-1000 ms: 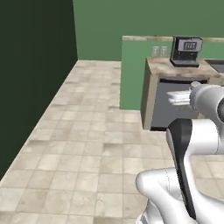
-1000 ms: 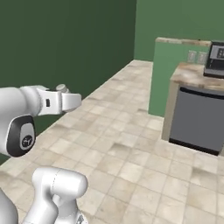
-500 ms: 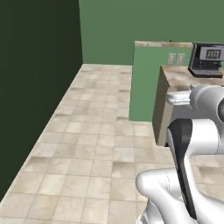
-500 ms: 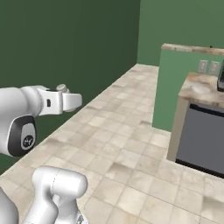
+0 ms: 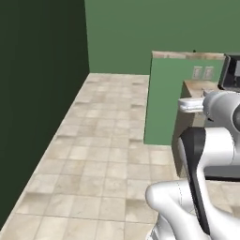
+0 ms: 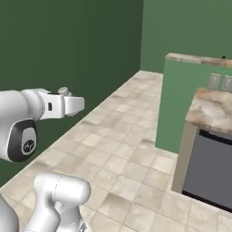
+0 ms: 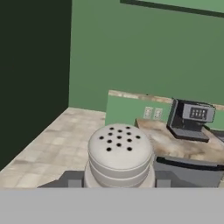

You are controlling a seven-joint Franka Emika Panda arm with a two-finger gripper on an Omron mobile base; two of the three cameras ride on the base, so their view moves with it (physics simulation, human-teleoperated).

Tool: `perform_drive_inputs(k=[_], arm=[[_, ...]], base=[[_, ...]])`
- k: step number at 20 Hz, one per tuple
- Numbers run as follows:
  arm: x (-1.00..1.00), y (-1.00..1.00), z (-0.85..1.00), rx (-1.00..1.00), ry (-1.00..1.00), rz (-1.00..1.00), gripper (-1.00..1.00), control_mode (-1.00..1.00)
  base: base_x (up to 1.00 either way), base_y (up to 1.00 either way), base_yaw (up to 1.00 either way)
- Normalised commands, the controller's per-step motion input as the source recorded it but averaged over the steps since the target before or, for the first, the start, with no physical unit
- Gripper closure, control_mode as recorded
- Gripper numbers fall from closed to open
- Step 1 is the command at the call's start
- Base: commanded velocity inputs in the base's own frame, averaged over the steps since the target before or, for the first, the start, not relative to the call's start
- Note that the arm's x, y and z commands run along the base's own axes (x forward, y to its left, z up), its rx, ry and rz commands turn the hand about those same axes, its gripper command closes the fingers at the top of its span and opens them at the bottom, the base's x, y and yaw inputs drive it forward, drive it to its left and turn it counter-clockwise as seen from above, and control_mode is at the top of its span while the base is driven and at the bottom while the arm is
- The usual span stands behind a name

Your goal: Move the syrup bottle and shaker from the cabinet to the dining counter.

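Note:
The shaker (image 7: pixel 119 153) is a grey-silver cylinder whose rounded cap has several small holes. It stands upright between the dark fingers of my gripper (image 7: pixel 120 177), which is shut on it. My white hand (image 5: pixel 190 106) is held out at chest height over the tiled floor, and it reaches to the right in the right base view (image 6: pixel 72 105). The syrup bottle, the cabinet and the dining counter are out of view.
A green half wall with a tan cap (image 5: pixel 171 103) stands ahead on the right. In front of it is a marbled worktop (image 6: pixel 213 108) with a dark appliance front (image 6: pixel 210 170) below. A black coffee machine (image 7: pixel 190 120) sits on that worktop. A dark green wall (image 5: pixel 37 93) runs along the left of the tiled floor (image 5: pixel 103 154).
The whole picture has shifted, so the base has moved: the half wall and worktop have slid to the right in both base views. The gripper keeps its hold on the shaker.

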Motion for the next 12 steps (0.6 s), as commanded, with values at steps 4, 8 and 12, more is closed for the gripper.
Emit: perform_drive_inputs(k=[4, 8, 12], arm=[[0.00, 0.00, 0.00, 0.00, 0.00, 0.00, 1.00, 1.00], [0.00, 0.00, 0.00, 0.00, 0.00, 0.00, 1.00, 1.00], [0.00, 0.00, 0.00, 0.00, 0.00, 0.00, 1.00, 1.00]], base=[[1.00, 0.14, 0.00], [1.00, 0.30, 0.00], [1.00, 0.63, 0.00]])
